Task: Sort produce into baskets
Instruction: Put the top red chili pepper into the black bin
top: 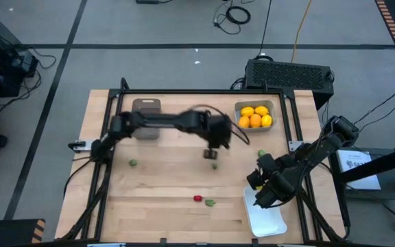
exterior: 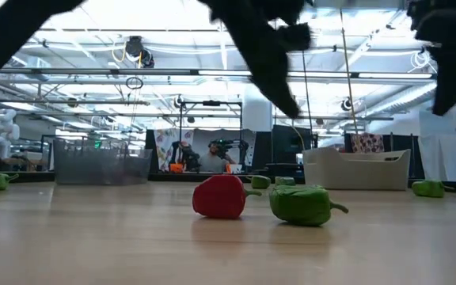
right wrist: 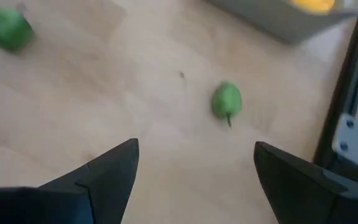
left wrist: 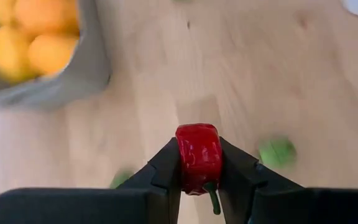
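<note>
My left gripper is shut on a small red pepper above the middle of the table; in the high view it is left of the light grey-blue basket, which holds several yellow and orange citrus fruits. My right gripper is open and empty over the table's right side, with a green piece ahead of it. Another red pepper and a green pepper lie side by side near the front edge. The brown-grey basket stands at the far side and the white basket at the front right. My left gripper pinches the red pepper by its two opposite sides between the two fingers. The fingers point down at the table from above. The pepper is lifted clear of the table, and its green stem points back toward the wrist.
Loose green pieces lie on the wood at the left, under my left gripper and further off in the left wrist view. A black metal frame runs along the table's edges. A black box stands behind the far edge.
</note>
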`<state>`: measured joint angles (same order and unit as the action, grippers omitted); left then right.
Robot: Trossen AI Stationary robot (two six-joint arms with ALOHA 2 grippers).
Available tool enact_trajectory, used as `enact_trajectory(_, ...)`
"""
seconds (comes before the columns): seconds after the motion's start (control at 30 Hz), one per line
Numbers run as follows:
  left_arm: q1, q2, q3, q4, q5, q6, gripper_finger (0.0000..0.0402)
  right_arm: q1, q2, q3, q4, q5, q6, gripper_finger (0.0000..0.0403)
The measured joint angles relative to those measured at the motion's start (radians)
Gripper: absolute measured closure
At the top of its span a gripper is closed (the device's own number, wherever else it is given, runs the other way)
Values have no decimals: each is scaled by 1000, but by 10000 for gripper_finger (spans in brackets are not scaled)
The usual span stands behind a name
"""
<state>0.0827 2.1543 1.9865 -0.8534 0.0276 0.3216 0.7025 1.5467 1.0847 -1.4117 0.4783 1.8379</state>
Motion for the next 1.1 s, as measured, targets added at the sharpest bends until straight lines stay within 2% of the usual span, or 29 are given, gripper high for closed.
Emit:
enact_trajectory(0.1, 36, -119, -9, -160, 28, 1, 317, 0, 0, 0, 11, 80, 1, 94)
enact_trajectory(0.2, 77, -243, -90, -227, 29, -15, 316, 0, 0, 0, 35, 189, -8, 94)
enact_trajectory(0.37, 174, -500, -348, -182, 28, -82, 316, 0, 0, 0, 143, 374, -113, 94)
enact_trajectory(0.47, 234, -646, -534, -151, 13, -138, 316, -4, 0, 0, 209, 414, -218, 94)
enact_trajectory(0.53, 273, -737, -642, -147, -48, -175, 316, -9, 0, 0, 234, 415, -267, 94)
enact_trajectory(0.63, 328, -855, -774, -141, -199, -236, 316, -17, 0, 0, 244, 415, -307, 94)
enact_trajectory(0.7, 362, -903, -845, -145, -252, -262, 316, -23, 0, 0, 245, 416, -321, 94)
enact_trajectory(0.8, 417, -948, -914, -140, -268, -288, 316, -33, 0, 0, 249, 416, -342, 94)
enact_trajectory(1.1, 532, -925, -1022, -140, -325, -238, 313, -66, 0, 0, 258, 411, -389, 94)
